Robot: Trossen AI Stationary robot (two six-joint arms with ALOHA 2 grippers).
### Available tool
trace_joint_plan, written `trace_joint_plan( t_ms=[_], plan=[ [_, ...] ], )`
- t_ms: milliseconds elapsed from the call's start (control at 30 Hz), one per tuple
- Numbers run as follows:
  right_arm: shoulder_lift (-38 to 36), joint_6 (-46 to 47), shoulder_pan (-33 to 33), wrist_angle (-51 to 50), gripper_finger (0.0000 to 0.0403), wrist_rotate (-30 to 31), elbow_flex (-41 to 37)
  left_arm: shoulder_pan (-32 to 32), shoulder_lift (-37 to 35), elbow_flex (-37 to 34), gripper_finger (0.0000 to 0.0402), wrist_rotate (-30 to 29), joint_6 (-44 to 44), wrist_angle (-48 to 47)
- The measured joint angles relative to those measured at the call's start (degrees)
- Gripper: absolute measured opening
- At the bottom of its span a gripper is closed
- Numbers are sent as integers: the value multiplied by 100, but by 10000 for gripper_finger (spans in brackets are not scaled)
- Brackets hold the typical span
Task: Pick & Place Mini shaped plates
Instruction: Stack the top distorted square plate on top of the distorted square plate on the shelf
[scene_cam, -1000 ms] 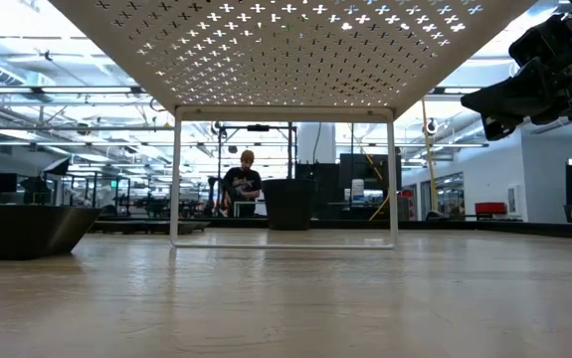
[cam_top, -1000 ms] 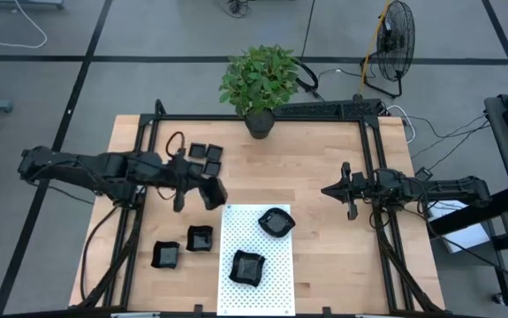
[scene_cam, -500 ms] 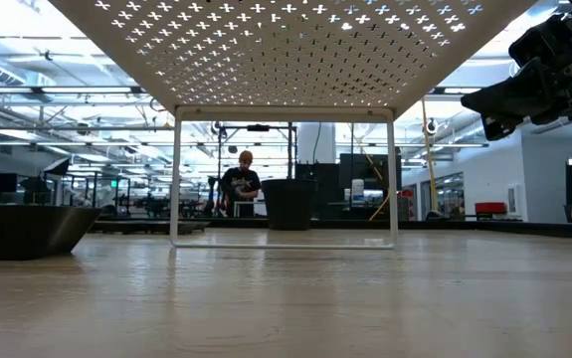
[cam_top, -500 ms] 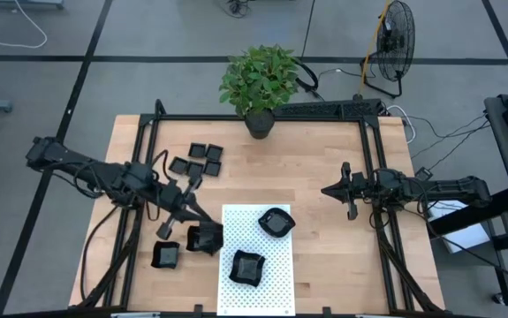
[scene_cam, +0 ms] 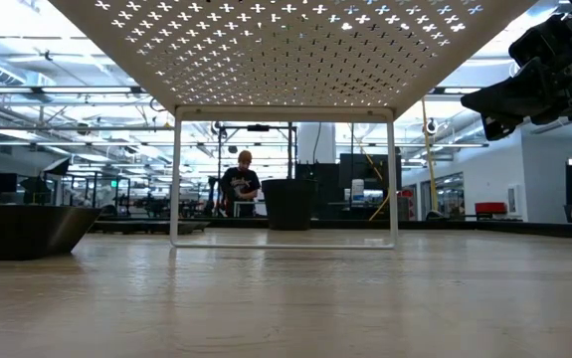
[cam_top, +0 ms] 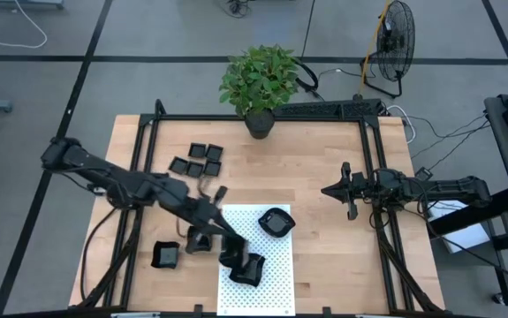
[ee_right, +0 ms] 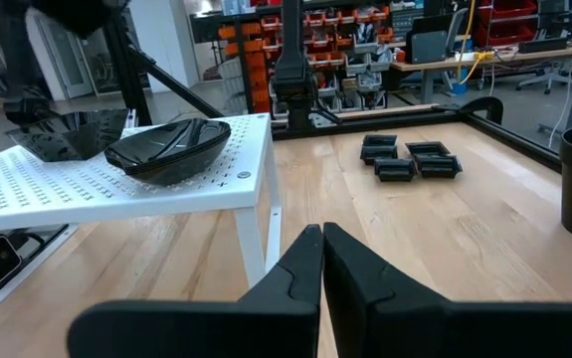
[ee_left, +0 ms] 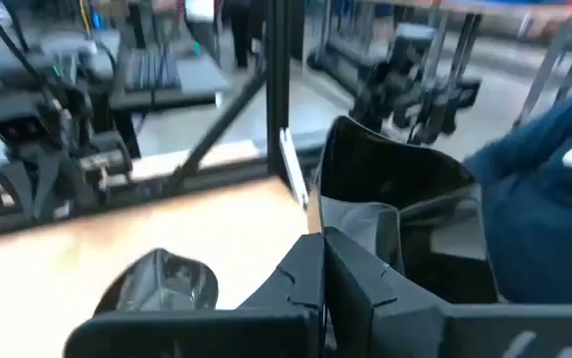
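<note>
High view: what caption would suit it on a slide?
Left pincer carries a black plate over the white stand; right pincer waits.

The high view looks straight down on the whole worktop (cam_top: 324, 177), both arms and the floor around. The low view sits at worktop height, very near the wood, facing level under the white perforated stand (scene_cam: 286, 60) into the room. The left wrist view looks past a square plate (ee_left: 395, 199) held close up in the pincer, across the worktop into the room. The right wrist view faces across the worktop toward the stand, sharing with the high view the rounded plate (ee_right: 166, 149) and the far cluster of plates (ee_right: 405, 159).
</note>
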Motion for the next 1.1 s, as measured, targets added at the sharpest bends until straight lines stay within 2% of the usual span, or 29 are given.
trace_joint_plan(
  t_ms=[167,267,433,567,733,967,1100],
  plan=[
    [2,0,-1,0,0,-1,0,0,807,1037,17,-3,28,-997],
    [0,0,-1,-2,0,-1,0,0,1258,1563,8,-4,35,-1503],
    [1,0,-1,-1,0,-1,0,-18,1791,2139,12,-5,41,-2258],
    [2,0,-1,0,0,-1,0,-67,1974,2190,19,-27,39,-2555],
    [2,0,1,0,0,1,0,-173,1998,2194,5,-111,39,-2691],
    [2,0,-1,0,0,-1,0,-285,1996,2194,26,-112,36,-2783],
    [2,0,-1,0,0,1,0,-295,1996,2194,20,-111,37,-2814]
  ],
)
